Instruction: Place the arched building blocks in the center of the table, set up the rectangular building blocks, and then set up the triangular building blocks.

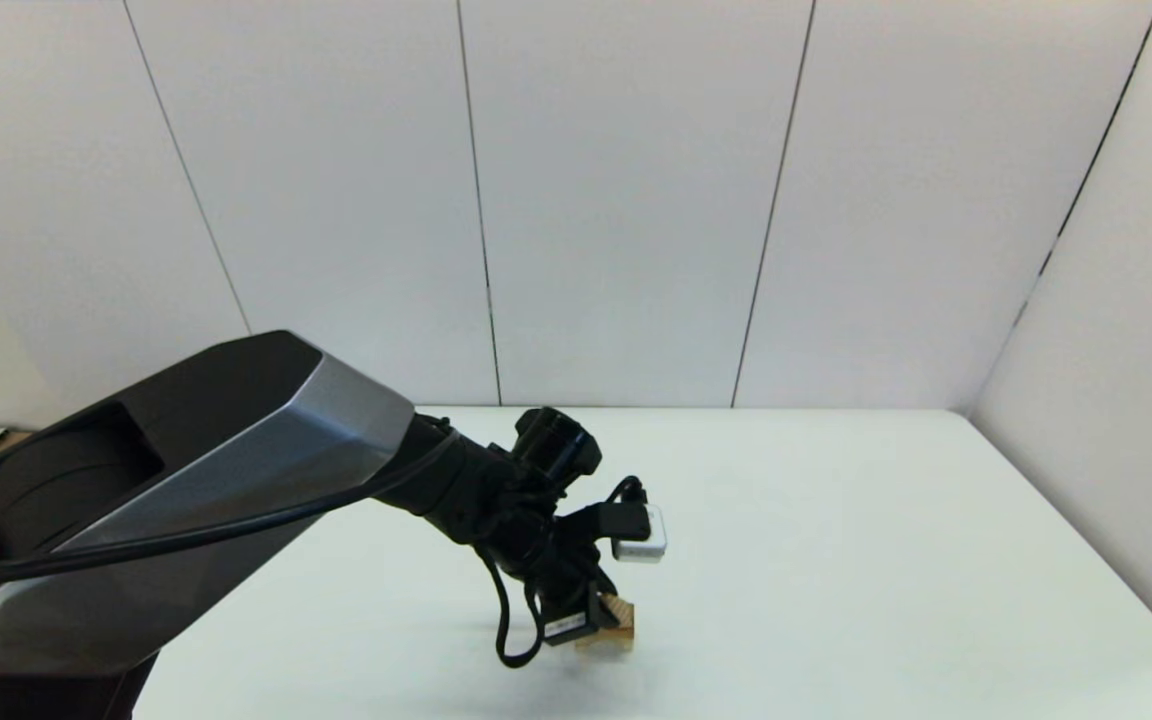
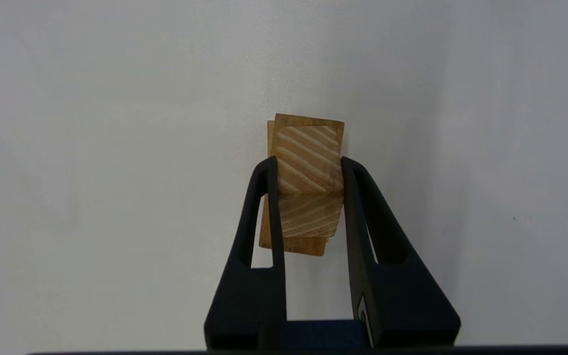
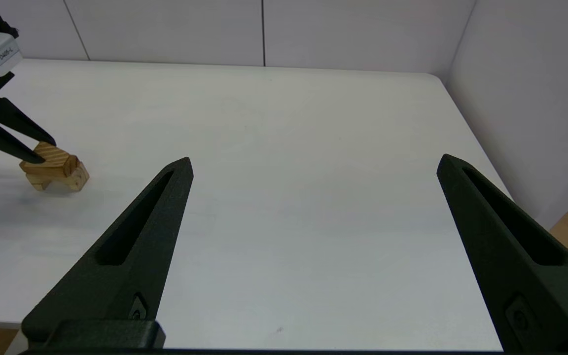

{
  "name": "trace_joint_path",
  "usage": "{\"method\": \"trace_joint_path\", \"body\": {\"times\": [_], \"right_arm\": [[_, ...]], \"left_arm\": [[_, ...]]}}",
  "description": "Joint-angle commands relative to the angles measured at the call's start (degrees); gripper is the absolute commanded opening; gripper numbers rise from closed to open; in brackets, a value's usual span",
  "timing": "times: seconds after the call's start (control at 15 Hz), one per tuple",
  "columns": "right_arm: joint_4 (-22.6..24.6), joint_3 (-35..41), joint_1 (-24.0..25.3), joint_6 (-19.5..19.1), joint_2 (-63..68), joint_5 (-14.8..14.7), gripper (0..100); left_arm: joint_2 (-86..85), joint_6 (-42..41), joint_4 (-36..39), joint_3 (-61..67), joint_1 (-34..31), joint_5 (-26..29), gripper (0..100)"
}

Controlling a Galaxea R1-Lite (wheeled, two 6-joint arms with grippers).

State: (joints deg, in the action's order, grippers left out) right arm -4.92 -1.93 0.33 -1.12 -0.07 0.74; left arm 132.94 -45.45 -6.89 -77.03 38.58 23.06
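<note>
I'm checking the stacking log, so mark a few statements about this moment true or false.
1. The left gripper is shut on a wooden block. True.
2. The right gripper is also holding wood. False: its fingers stand wide apart over the bare table, with nothing between them.
3. A second wooden piece lies right under the gripped block. True.
4. The wood sits at the table's far right corner. False: it is near the front edge, around the middle.
</note>
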Motion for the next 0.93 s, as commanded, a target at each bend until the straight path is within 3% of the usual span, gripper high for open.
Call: {"method": "trace_joint_path", "body": {"times": [0.07,0.13,0.73,0.93], "right_arm": [[-0.1,0.0,0.0,0.0,0.0,0.0,100],[0.0,0.0,0.0,0.0,0.0,0.0,100],[-0.1,0.0,0.0,0.0,0.0,0.0,100],[0.0,0.0,0.0,0.0,0.0,0.0,100]], "left_arm": [[0.3,-0.2,-0.1,0.0,0.0,0.1,0],[0.3,-0.2,-0.1,0.0,0.0,0.1,100],[-4.6,1.0,-0.1,-1.4,-1.9,0.1,100],[-14.0,7.0,-0.4,-0.9,-3.7,0.1,100]]}}
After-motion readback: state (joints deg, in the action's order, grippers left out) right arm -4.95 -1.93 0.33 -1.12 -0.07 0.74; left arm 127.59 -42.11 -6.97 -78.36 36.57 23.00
